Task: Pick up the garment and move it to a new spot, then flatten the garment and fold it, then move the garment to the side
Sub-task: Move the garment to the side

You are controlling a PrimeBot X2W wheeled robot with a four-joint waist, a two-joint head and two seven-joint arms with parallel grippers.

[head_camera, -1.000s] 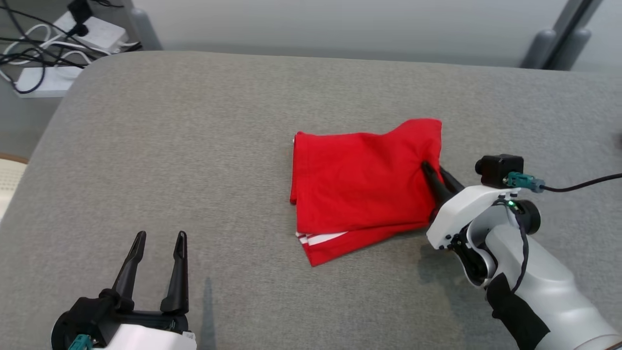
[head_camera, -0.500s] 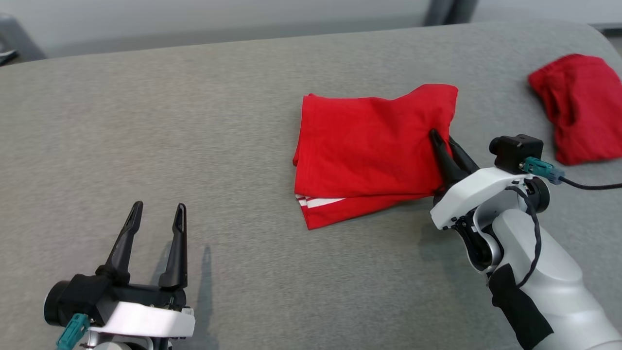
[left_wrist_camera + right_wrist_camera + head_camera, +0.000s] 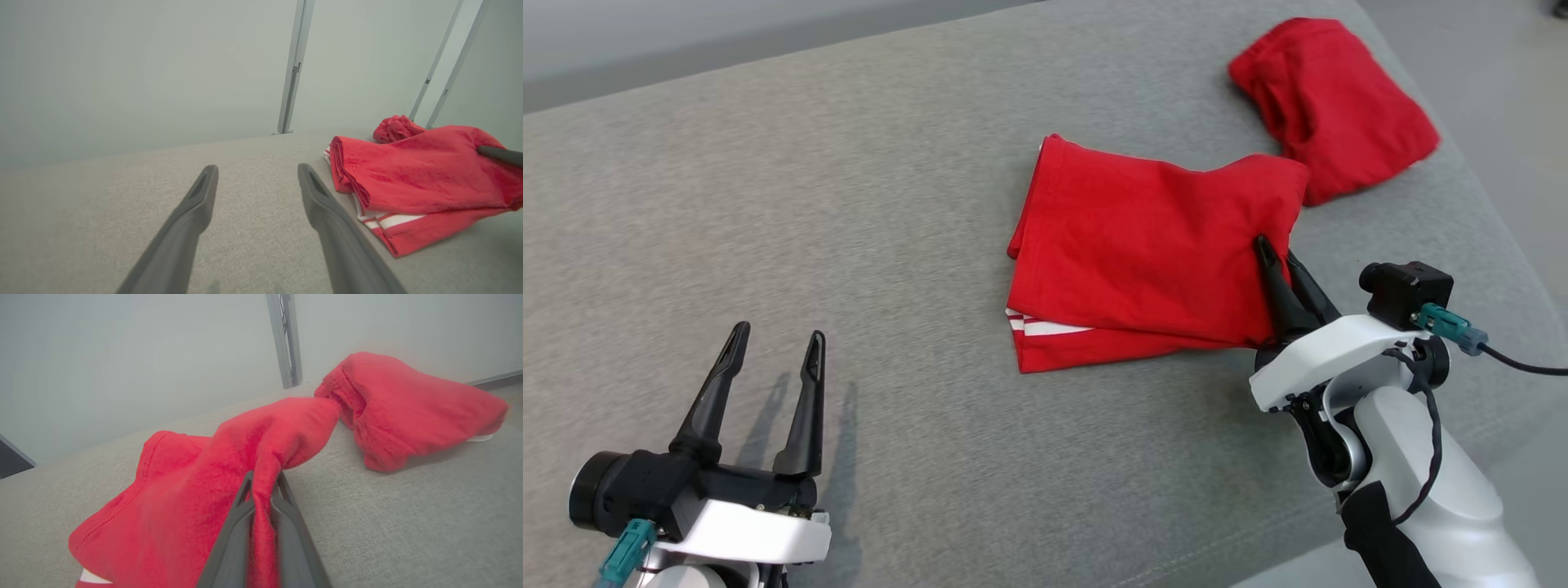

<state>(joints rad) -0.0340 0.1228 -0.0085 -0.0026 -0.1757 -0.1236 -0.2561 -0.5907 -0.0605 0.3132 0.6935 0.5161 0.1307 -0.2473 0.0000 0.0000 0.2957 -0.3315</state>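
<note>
The folded red cloth garment with white stripes (image 3: 1143, 261) lies right of the middle of the grey fabric-covered bench (image 3: 809, 204). Its right edge is pinched in the clenched right gripper (image 3: 1276, 251), while the left gripper (image 3: 778, 333) hovers spread and empty near the front left corner. To shift it aside well, I judge the pull should run low and slow so the layers slide together, steering clear of the crumpled red garment (image 3: 1331, 98) just beside it at the far right corner.

Two red cloth garments (folded garment (image 3: 1143, 253), bunched garment (image 3: 1331, 98)), two black-fingered grippers (left gripper (image 3: 779, 331), right gripper (image 3: 1276, 247)), one grey fabric-covered surface (image 3: 849, 204).
</note>
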